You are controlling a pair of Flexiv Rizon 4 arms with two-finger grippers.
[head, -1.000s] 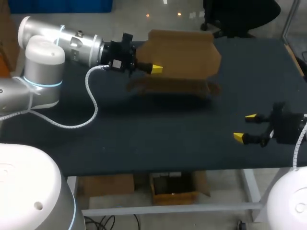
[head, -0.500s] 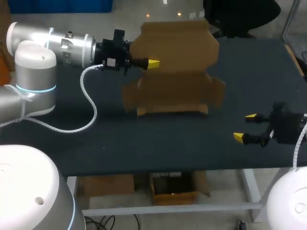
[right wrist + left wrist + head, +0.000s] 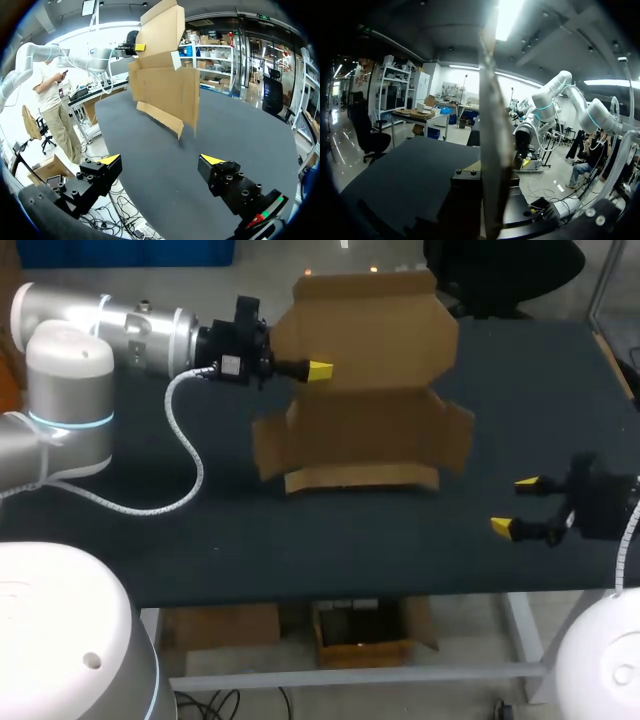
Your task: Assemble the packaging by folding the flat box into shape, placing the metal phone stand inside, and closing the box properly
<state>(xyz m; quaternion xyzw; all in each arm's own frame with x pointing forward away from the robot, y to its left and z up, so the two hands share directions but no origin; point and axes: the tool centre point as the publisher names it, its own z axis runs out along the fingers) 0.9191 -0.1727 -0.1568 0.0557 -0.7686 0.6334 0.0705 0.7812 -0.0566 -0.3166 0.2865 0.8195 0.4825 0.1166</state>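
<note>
Got just a white coiled cable (image 3: 190,455) looping over the dark worktop (image 3: 330,550) at the left, beside the flat cardboard box (image 3: 365,390) but not touching it. Box-wise: plain brown, unfolded, standing upright over the far middle with creases and side flaps showing, its left edge clamped in the left end effector (image 3: 318,371). Leaves the right end effector (image 3: 514,505) spread wide, gripping nothing, near the front right edge, well apart from the box with a wide stretch of worktop between.
</note>
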